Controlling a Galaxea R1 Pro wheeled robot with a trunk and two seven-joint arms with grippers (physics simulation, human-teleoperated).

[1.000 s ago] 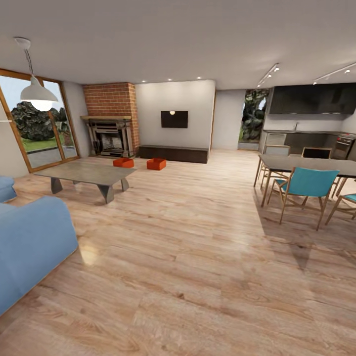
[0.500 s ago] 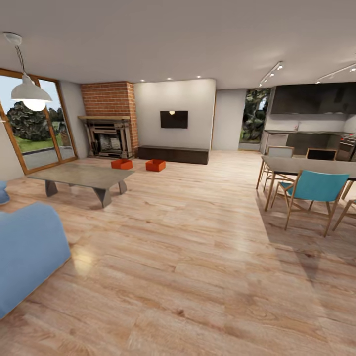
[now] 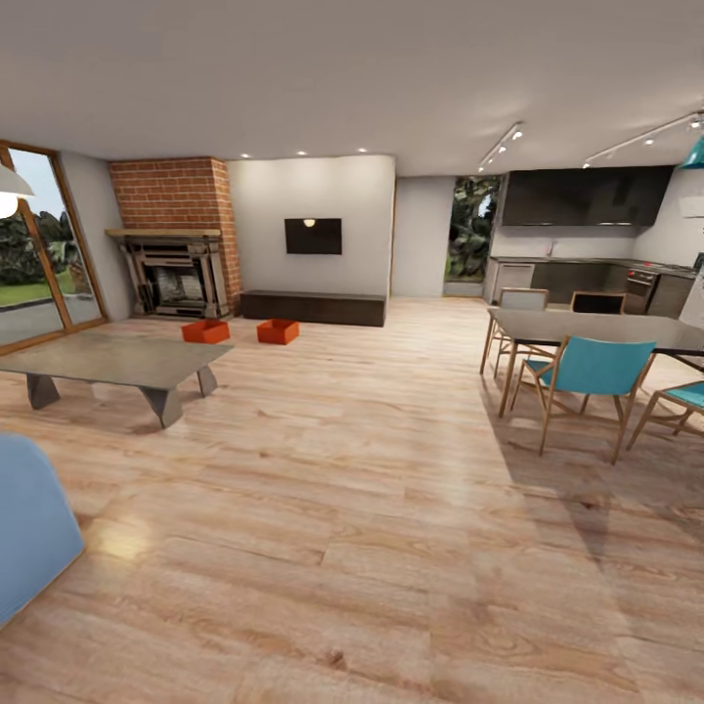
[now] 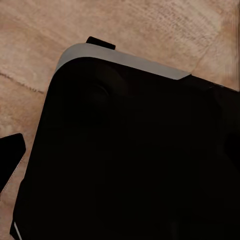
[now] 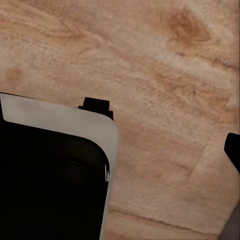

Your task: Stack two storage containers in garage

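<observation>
Storage containers, two small orange-red open-top bins [image 3: 205, 331] [image 3: 278, 331], sat on the light wood-plank living-room floor [image 3: 372, 489] before the red-brick fireplace [image 3: 174, 235], just beyond the grey low coffee table [image 3: 108, 362] and well apart from the robot. Thin-walled and shallow, they looked light and fairly stiff; I judged a rim or the two long walls the best hold. No writing was readable. Whether either hand was open or closed, I could not tell.

Glossy wood-plank flooring [image 3: 372, 508], red-brick fireplace [image 3: 174, 196]
</observation>
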